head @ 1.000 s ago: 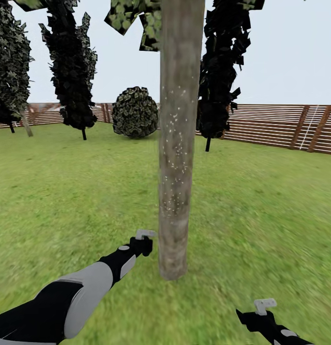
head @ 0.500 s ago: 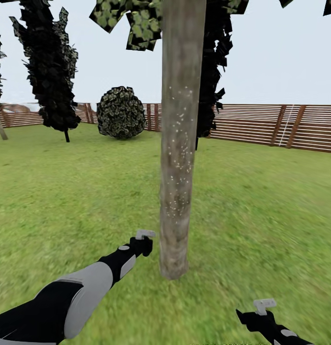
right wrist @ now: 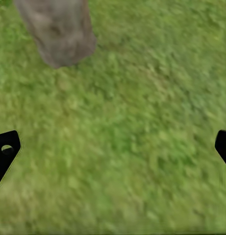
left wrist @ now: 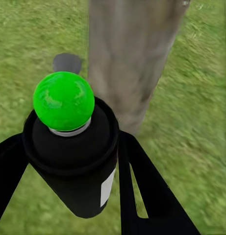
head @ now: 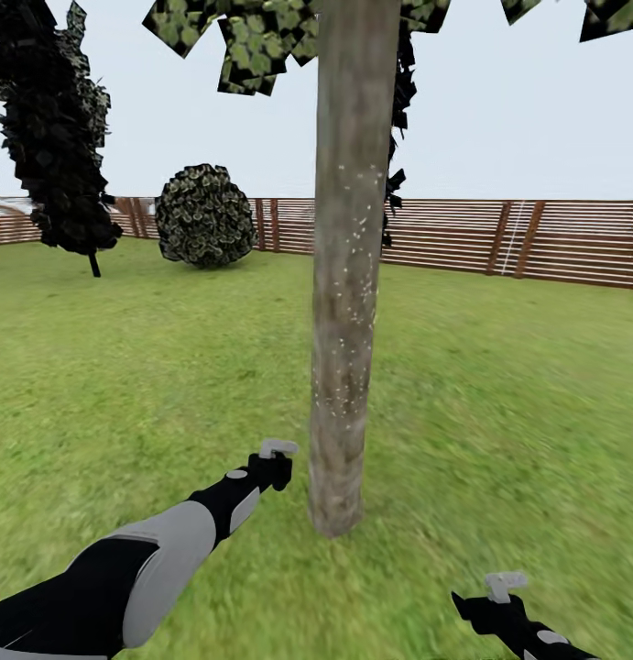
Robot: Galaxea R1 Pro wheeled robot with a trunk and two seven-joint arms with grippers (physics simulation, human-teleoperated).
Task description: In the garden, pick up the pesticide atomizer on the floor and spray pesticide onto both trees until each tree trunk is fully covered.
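Note:
The pesticide atomizer (left wrist: pixel 68 142), a black can with a round bright green top, sits between the black fingers (left wrist: pixel 142 191) of my left gripper (left wrist: pixel 73 147), which is shut on it. Its top points at a tree trunk (left wrist: pixel 132 58) close ahead. In the head view that grey-brown trunk (head: pixel 343 275) rises mid-picture, dotted with white specks, with blocky green leaves (head: pixel 252 37) above. My left gripper (head: pixel 275 463) hangs just left of the trunk's foot. My right gripper (head: pixel 499 596) is low at the right, open over grass (right wrist: pixel 122 122), with the trunk's base (right wrist: pixel 56 29) a little ahead of it.
Lawn (head: pixel 499 385) spreads all around the trunk. A brown slatted fence (head: pixel 536 243) closes the far side. A round bush (head: pixel 204 215) stands by the fence at the left, and a dark narrow conifer (head: pixel 60 156) stands further left.
The whole view has swung: fence, bush and conifers slid left in the picture, so the camera moved. Both arms keep their places in the view, and the trunk stays close ahead.

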